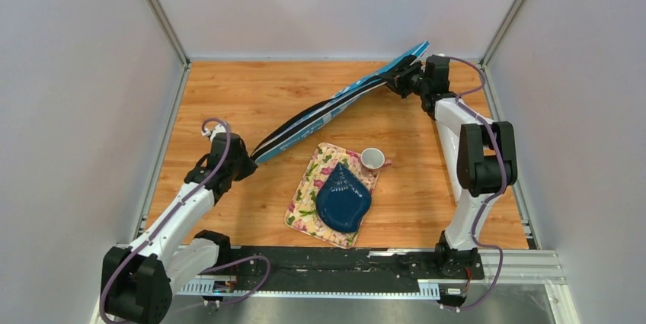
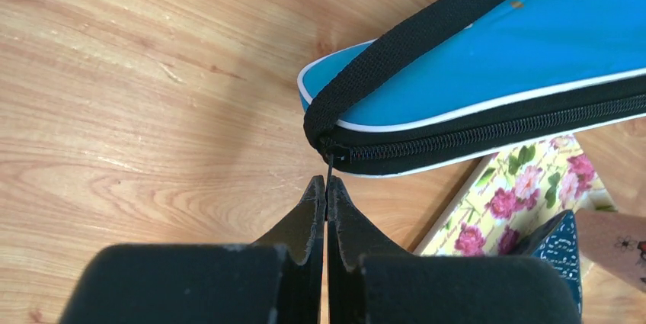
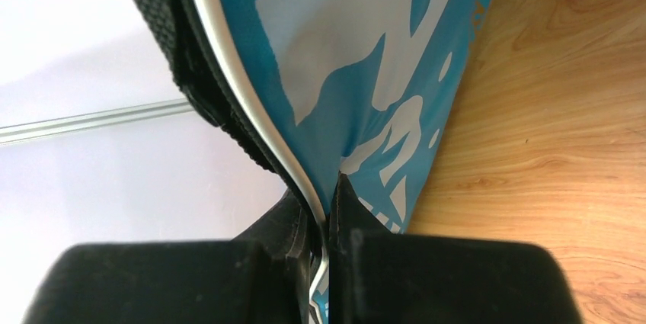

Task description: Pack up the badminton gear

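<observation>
Well, here is how it stands, one view at a time.

- Top external: the blue racket bag (image 1: 335,107) stretches on a slant across the wooden surface (image 1: 251,95), from near left to far right, turned up on its edge.
- The left fingers (image 1: 250,161) meet its narrow near end, and the right fingers (image 1: 398,80) hold its wide far end close to the back corner.
- I cannot tell from here whether the bag's lower edge touches the surface.
- Just in front of the bag's middle lies a floral tray (image 1: 305,202) with a dark blue plate (image 1: 344,198) on it. A small pink cup (image 1: 372,158) stands at the tray's far corner, apart from the bag.
- Left wrist: the left fingers (image 2: 320,206) are pressed together on a thin black zipper pull (image 2: 329,164) at the very tip of the bag (image 2: 487,65).
- The zipper looks shut along the part that shows. A black strap (image 2: 411,42) runs over the bag's upper edge.
- The tray (image 2: 503,202) and a corner of the plate (image 2: 556,240) peek out beneath the bag.
- Right wrist: the right fingers (image 3: 339,206) are pinched narrow on the bag's (image 3: 366,57) white-piped edge, with blue and white print rising above them.
- The surface (image 3: 548,149) shows off to the right.
</observation>
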